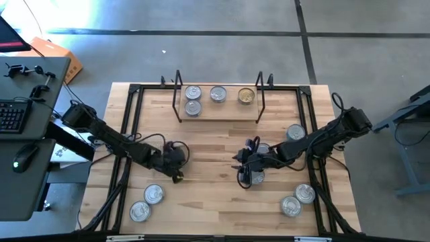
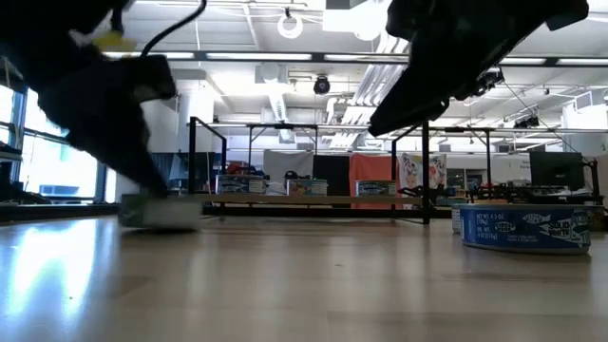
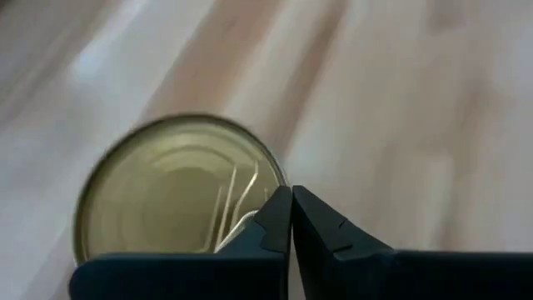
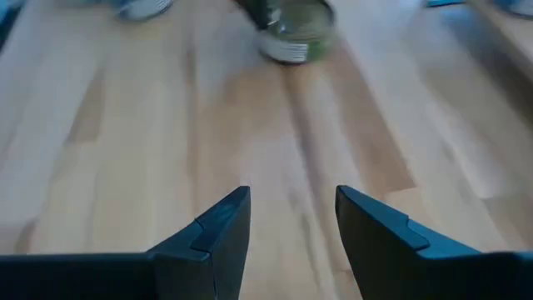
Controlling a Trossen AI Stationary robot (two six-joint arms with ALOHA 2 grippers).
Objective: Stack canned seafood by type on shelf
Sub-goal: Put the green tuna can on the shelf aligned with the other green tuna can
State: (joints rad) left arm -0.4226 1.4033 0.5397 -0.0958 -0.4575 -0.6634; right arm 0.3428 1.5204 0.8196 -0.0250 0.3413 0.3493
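A gold-topped can (image 3: 166,192) stands on the table under my left gripper (image 3: 291,200), which is shut, left of the table's middle (image 1: 176,169). The low view shows that can (image 2: 161,211) flat on the wood. My right gripper (image 4: 291,208) is open and hangs above bare wood right of the middle (image 1: 243,173); a silver can (image 1: 257,177) lies just beside it. The shelf (image 1: 218,113) stands at the far edge and carries several cans: two silver-lidded ones (image 1: 193,107) one behind the other, one silver (image 1: 218,94) and one gold (image 1: 246,96). My left gripper has its shut fingertips (image 3: 279,218) at the gold lid's rim (image 3: 271,179), coming from above at a slant. The can stands upright with its base on the table. Whether the tips rest on the lid or hover just over it, I cannot tell.
Two silver cans (image 1: 146,203) lie near the front left corner and two more (image 1: 297,200) near the front right. Another can (image 1: 294,133) sits by the right arm. A blue-labelled can (image 2: 525,228) stands close to the low camera. A desk with a keyboard (image 1: 12,114) stands left of the table.
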